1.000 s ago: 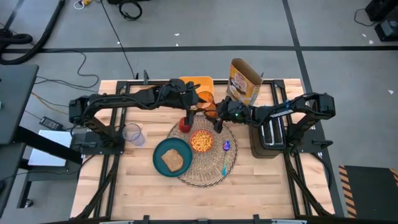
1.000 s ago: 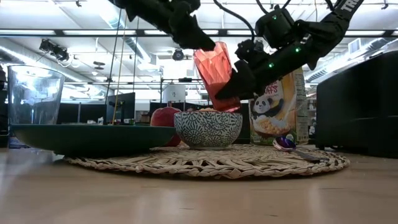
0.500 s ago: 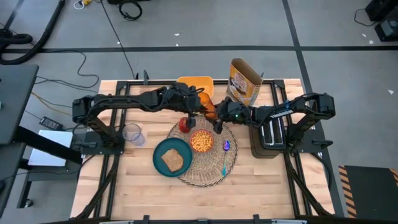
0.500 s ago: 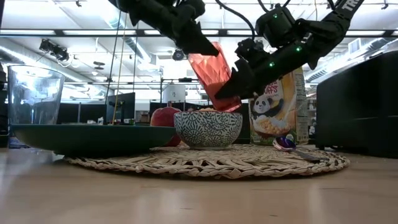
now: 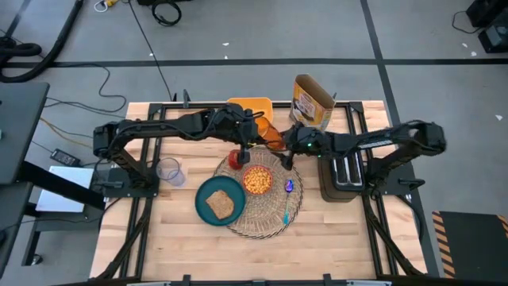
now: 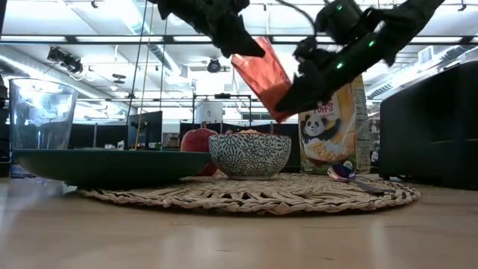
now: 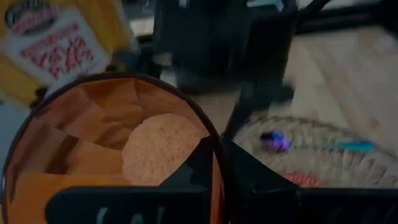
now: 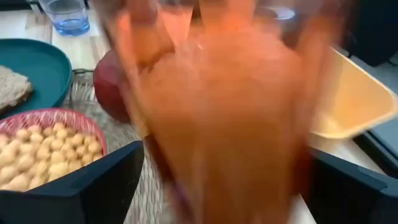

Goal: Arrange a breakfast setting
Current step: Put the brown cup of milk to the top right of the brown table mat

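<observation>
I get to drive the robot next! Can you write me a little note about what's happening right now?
Left gripper: shut on the orange cup, held tilted in the air behind the pink bowl.
Right gripper: by the cup's far side; its fingers flank the cup in the right wrist view, grip unclear.
Done: placemat laid, with the bowl of cereal, the red apple and the blue utensil on it. The teal plate with toast overlaps its left edge.
Left: set the cup down upright by the placemat, then let go.
</observation>
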